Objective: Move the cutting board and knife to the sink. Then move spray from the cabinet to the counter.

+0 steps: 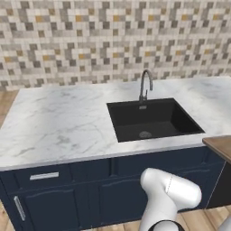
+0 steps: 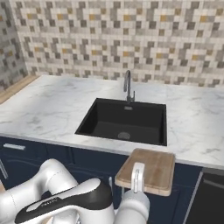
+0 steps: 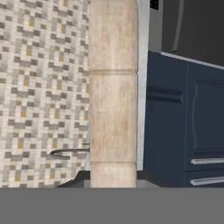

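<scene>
Mosaic-tiled wall [image 1: 90,40] in beige, grey and ochre; wooden floor [image 1: 6,101] at the left edge

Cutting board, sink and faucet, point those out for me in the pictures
cutting board [image 2: 151,168]: right base view, middle of its wooden top face.
sink [image 1: 135,118]: left base view, bare black basin floor.
faucet [image 1: 145,83]: left base view, upper part of its curved grey neck.

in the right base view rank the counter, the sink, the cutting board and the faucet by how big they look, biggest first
1. counter
2. sink
3. cutting board, held nearer the camera by the gripper, so it looks larger than it would lying on the counter
4. faucet
</scene>
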You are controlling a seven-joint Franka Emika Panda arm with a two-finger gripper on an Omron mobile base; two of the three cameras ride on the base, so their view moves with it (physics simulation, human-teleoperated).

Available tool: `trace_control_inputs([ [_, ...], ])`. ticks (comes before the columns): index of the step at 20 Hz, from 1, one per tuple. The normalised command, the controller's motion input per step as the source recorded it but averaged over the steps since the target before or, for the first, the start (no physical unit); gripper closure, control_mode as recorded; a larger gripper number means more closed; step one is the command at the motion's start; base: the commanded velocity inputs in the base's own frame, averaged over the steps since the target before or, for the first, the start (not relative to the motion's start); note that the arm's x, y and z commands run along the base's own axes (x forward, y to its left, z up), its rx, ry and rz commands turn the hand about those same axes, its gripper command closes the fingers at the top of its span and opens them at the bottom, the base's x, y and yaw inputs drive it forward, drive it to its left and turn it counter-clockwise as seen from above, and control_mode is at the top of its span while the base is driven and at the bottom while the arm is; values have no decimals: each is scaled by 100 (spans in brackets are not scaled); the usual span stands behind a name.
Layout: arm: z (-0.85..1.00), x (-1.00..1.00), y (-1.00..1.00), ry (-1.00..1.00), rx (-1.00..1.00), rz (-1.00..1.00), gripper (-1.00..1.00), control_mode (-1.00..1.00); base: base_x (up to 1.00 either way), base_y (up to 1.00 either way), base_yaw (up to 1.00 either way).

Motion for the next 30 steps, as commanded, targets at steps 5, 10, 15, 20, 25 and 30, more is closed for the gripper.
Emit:
trace_control_inputs([
  [5, 0, 0, 0, 0, 0, 0, 100, 100, 29, -36, 17],
  [10, 0, 0, 0, 0, 0, 0, 100, 100, 18, -39, 1],
  [15, 0, 0, 0, 0, 0, 0, 100, 100, 30, -30, 0],
  [20, 0, 0, 0, 0, 0, 0, 100, 100, 35, -2, 1],
  [25, 0, 0, 0, 0, 0, 0, 100, 100, 45, 0, 1],
  [30, 0, 0, 0, 0, 0, 0, 100, 100, 27, 4, 0],
])
